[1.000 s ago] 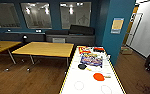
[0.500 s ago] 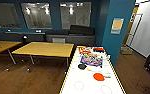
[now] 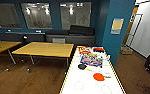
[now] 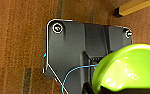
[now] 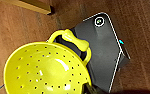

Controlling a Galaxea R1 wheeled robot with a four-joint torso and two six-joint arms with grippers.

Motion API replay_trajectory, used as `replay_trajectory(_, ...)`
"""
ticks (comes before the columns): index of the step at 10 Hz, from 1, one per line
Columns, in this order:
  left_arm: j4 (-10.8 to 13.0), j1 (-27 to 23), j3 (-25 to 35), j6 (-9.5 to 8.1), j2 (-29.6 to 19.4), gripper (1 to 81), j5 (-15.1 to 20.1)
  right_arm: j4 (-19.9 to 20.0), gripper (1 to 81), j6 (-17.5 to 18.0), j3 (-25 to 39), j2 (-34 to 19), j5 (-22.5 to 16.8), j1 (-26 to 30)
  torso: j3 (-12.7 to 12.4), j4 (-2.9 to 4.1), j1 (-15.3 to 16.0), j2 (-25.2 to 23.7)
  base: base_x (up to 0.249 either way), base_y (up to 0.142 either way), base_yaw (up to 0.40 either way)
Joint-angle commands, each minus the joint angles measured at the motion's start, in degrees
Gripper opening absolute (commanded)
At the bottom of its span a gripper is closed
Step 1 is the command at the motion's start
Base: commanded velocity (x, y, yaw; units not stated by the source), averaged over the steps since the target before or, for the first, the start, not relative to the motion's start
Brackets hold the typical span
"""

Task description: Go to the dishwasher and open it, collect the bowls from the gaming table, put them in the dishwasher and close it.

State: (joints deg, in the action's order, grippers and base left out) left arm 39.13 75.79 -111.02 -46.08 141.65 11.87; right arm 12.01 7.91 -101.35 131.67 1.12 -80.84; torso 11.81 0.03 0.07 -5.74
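The white-topped gaming table (image 3: 91,82) stretches ahead, bare at its near edge, with game boxes (image 3: 91,60) and an orange-red paddle (image 3: 99,76) beyond; their print is unreadable. Open wooden floor (image 3: 41,77) lies leftward. Green bowl (image 4: 127,68) and yellow perforated colander bowl (image 5: 44,70) sit close to the wrists; finger states can't be told.

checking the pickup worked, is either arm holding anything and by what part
Left wrist view: a green bowl, apparently held at its rim. Right wrist view: a yellow perforated bowl with a loop handle, apparently held at the rim near the handle.

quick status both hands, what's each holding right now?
Left hand: holding a green bowl; fingers cannot be made out.
Right hand: holding a yellow perforated bowl with a looped handle; fingers cannot be made out.
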Motion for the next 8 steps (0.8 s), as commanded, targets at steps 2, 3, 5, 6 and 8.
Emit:
replay_trajectory(2, 2.7, 0.5, -5.7, 0.38, 2.0, 1.0, -2.5, -4.4, 1.0, -0.3, -4.5, 0.9, -3.4, 0.9, 0.0, 0.00, 0.0, 0.0, 0.000, 0.000, 0.000)
replay_trajectory(3, 2.7, 1.1, -6.8, 0.38, 2.6, 1.0, -2.6, -4.4, 1.0, -0.3, -6.1, 1.9, -3.4, 0.5, 0.0, 0.00, 0.0, 0.0, 0.000, 0.000, 0.000)
replay_trajectory(5, 3.0, 2.1, -8.9, 0.38, 3.7, 1.0, -4.2, -4.4, 1.0, -0.3, -8.2, 3.4, -3.4, 0.0, 0.0, 0.00, 0.0, 0.0, 0.000, 0.000, 0.000)
replay_trajectory(6, 3.0, 2.4, -9.7, 0.38, 4.3, 1.0, -4.7, -4.4, 1.0, -0.3, -8.7, 3.9, -3.4, 0.0, 0.0, 0.00, 0.0, 0.0, 0.000, 0.000, 0.000)
replay_trajectory(8, 3.0, 2.8, -10.4, 0.38, 5.0, 1.0, -4.9, -4.4, 1.0, -0.3, -8.9, 4.4, -3.4, 0.0, -0.1, 0.00, -0.1, 0.0, -0.032, 0.000, 0.000)
